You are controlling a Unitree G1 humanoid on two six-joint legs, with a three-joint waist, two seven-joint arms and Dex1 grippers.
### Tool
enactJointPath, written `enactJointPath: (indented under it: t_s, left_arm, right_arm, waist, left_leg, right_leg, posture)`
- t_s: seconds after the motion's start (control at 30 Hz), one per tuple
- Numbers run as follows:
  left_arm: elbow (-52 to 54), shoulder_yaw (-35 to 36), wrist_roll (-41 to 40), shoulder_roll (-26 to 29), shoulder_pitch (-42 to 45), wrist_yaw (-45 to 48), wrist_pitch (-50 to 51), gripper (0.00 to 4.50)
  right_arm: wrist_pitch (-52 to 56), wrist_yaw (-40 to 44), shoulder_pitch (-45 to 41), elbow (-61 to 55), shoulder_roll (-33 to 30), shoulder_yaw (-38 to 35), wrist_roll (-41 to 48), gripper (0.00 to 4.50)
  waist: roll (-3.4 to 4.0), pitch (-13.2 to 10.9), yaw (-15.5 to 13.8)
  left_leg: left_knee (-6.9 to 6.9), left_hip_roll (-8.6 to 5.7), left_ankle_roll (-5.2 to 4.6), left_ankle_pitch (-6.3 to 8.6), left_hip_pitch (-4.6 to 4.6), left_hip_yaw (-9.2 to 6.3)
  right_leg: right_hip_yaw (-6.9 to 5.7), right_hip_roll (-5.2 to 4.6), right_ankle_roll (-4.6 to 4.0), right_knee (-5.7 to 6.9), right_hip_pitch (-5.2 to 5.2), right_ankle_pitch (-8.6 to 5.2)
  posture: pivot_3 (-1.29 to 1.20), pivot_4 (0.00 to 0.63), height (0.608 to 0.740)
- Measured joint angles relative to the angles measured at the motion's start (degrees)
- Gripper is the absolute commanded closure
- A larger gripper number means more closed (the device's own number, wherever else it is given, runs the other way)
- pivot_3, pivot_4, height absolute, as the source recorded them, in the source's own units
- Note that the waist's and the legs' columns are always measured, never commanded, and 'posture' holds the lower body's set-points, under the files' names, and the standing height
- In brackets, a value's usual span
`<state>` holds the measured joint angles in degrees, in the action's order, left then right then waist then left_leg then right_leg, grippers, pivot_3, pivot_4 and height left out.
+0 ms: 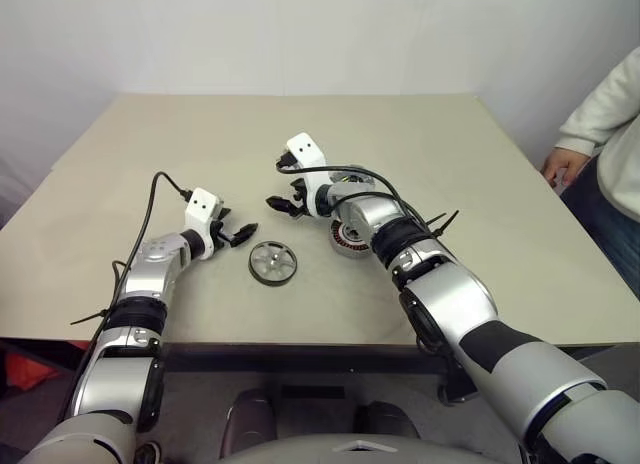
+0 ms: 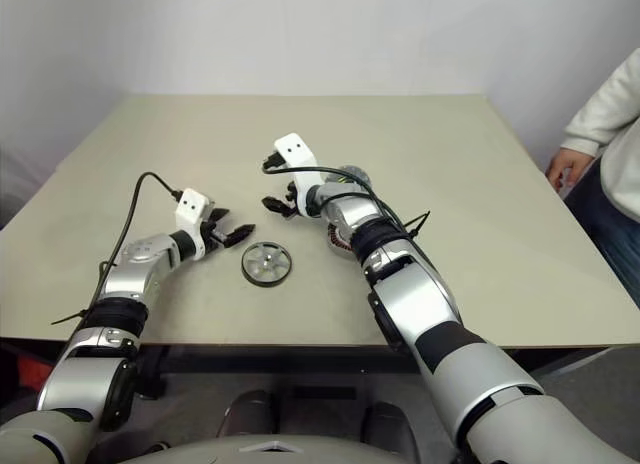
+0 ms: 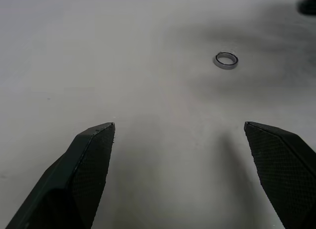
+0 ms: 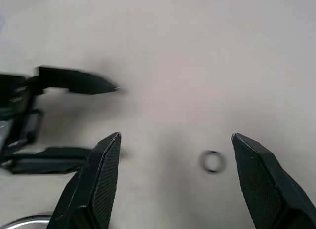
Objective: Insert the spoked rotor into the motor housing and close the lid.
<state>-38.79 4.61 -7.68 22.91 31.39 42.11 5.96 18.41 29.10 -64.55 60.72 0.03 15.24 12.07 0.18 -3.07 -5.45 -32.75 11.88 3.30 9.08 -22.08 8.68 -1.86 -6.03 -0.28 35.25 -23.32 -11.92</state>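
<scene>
The spoked rotor (image 1: 272, 262) lies flat on the table near the front edge, between my two arms. Just to its left, my left gripper (image 1: 240, 232) hovers open with nothing in it. My right gripper (image 1: 283, 202) is open and empty above the table, just beyond the rotor, with its fingertips pointing toward the left gripper (image 4: 106, 120). The motor housing (image 1: 347, 240), showing copper windings, sits under my right forearm and is partly hidden by it. A grey round edge (image 2: 349, 173) shows behind my right wrist; I cannot tell whether it is the lid.
A tiny thin metal ring (image 3: 226, 60) lies on the table between the two grippers and appears between my right fingers (image 4: 212, 161). A person in a light sleeve (image 1: 605, 114) stands at the table's right edge, one hand (image 1: 562, 164) beside it.
</scene>
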Motion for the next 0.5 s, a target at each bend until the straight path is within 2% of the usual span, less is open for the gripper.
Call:
enactJointPath:
  t_s: [0.2,0.5]
  left_arm:
    - [0.8,0.0,0.0,-0.5,0.0,-0.1,0.5,0.05]
    - [1.1,0.0,0.0,-0.5,0.2,-0.1,0.8,0.05]
  right_arm:
    - [-5.1,-2.3,-0.2,7.1,2.8,-3.0,-4.3,0.46]
    - [-6.2,-1.8,-0.7,8.7,3.7,-6.1,-7.3,0.46]
  waist:
    - [0.02,0.0,0.2]
    - [0.04,0.0,0.1]
  left_leg:
    - [-0.01,0.07,-0.02,0.01,0.05,0.01]
    - [-0.07,0.08,-0.03,0.01,0.07,0.01]
  right_leg:
    - [-0.02,0.05,-0.15,0.15,-0.05,-0.09]
    - [-0.02,0.05,-0.16,0.24,-0.05,-0.09]
  posture:
    - [0.0,0.0,0.74]
    - [0.0,0.0,0.74]
